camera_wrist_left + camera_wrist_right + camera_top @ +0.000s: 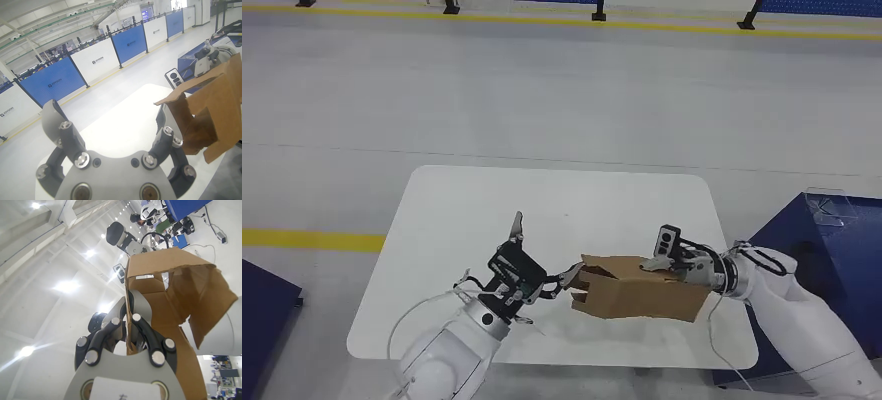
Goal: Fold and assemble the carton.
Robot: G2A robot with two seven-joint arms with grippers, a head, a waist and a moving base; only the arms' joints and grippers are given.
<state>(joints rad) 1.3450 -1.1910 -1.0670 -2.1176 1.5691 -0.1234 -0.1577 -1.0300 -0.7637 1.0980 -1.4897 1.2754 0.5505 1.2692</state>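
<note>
By the worktop's point(542, 190) front edge we log the half-formed carton point(637, 290), long axis along that edge. Left gripper point(105, 111) spread wide, one finger touching its left-end flaps; right gripper point(128, 308) pinching the right-end wall.

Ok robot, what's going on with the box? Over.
Right gripper shut on carton wall. Left gripper open, one finger at end flaps. Carton half-folded over table.

Brown carton point(637, 290) (part-folded) between left gripper point(542, 250) and right gripper point(662, 264)
</note>
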